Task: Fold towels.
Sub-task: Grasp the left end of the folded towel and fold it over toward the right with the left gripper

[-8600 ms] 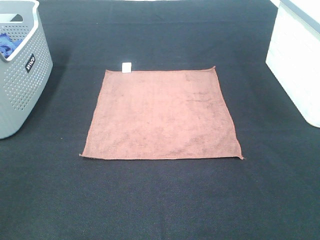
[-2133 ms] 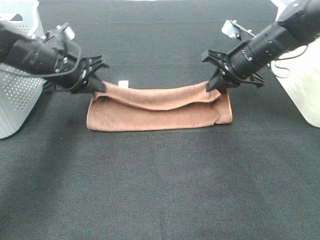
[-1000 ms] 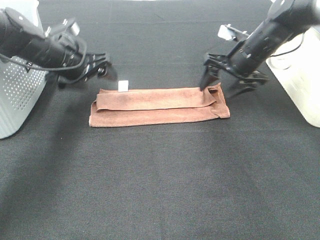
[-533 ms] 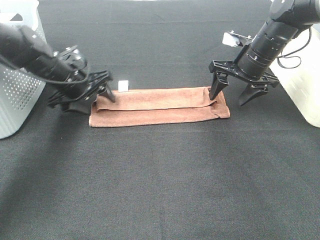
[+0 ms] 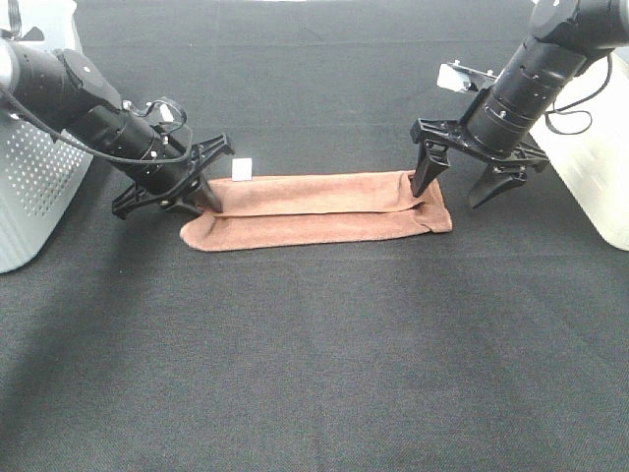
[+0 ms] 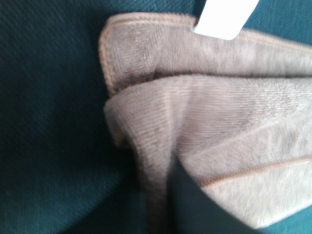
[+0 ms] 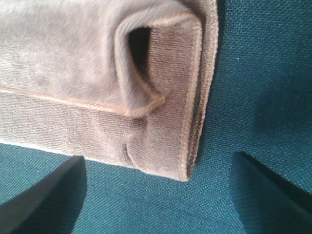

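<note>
1. Black table (image 5: 314, 374) lies under the towel (image 5: 314, 208), a long folded strip.
2. Right gripper (image 5: 448, 197), fingers spread wide and empty, straddles the towel's right end.
3. Left gripper (image 5: 167, 205), likewise wide and empty, has one finger touching the towel's left end.
4. White tag (image 5: 242, 168) sits at the towel's far edge.

Dark woven tabletop (image 5: 314, 374), grey perforated basket (image 5: 34, 211) at left, white bin (image 5: 595, 187) at right.

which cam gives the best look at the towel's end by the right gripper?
Right wrist: that end of the towel fills the frame, showing the top layer puckered into an open loop and the stitched edges. Exterior high shows that end small, beside the open right gripper. Left wrist shows only the opposite end.
</note>
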Robot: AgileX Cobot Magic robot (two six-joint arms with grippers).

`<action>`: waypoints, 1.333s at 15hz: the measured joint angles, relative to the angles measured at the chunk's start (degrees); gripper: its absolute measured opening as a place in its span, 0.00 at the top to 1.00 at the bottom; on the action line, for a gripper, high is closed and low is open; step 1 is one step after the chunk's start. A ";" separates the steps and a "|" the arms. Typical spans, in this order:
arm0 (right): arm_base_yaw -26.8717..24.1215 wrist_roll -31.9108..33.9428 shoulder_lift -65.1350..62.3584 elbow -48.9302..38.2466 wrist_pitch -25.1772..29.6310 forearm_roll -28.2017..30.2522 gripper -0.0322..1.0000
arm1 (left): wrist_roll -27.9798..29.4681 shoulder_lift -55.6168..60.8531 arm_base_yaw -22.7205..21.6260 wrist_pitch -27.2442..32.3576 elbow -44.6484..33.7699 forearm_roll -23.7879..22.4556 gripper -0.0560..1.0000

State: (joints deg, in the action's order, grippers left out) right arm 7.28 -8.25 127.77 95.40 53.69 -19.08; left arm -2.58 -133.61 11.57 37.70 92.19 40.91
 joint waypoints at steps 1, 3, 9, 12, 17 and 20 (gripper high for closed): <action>0.00 0.00 0.00 0.00 0.00 0.00 0.23 | 0.06 0.00 0.00 0.17 0.00 -0.52 0.92; 0.00 0.00 0.00 0.00 0.00 0.06 0.23 | 0.74 1.95 0.00 1.38 0.00 -5.16 0.92; 0.00 0.06 0.00 0.00 0.00 0.06 0.23 | 11.57 10.49 0.00 8.71 2.86 -26.76 0.92; 0.00 0.06 0.00 0.00 0.00 0.06 0.23 | 14.38 11.63 0.17 17.53 10.08 -30.31 0.92; 0.00 0.06 0.00 0.00 0.00 0.06 0.23 | 13.69 9.11 6.19 13.98 13.41 -13.41 0.92; 0.00 0.06 0.00 0.00 0.00 0.06 0.23 | 13.69 0.97 11.12 8.65 18.68 -6.65 0.92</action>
State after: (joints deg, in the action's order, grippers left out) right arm 7.28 -8.19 127.77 95.40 53.69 -19.02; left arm 11.12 -132.64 22.69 46.35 110.87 34.26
